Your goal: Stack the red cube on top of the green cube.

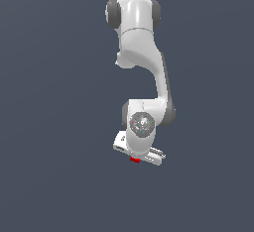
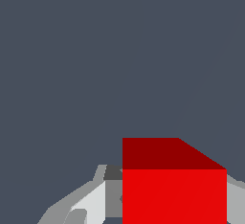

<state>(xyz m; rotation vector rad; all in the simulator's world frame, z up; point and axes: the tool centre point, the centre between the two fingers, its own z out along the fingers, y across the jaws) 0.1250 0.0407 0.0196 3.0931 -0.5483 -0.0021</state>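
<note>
Between the white pincer's [image 1: 135, 159] fingers sits the smooth red cube [image 2: 174, 194].

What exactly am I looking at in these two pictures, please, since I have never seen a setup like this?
These are simulator renders of one white robot arm. The exterior view looks at it from a camera off the arm; the wrist view comes from a camera on the wrist. At the arm's end is its tool, the grasping part. A small red cube sits between the tool's fingers, apparently gripped. The surface is plain dark grey. The green cube shows in neither picture.
</note>
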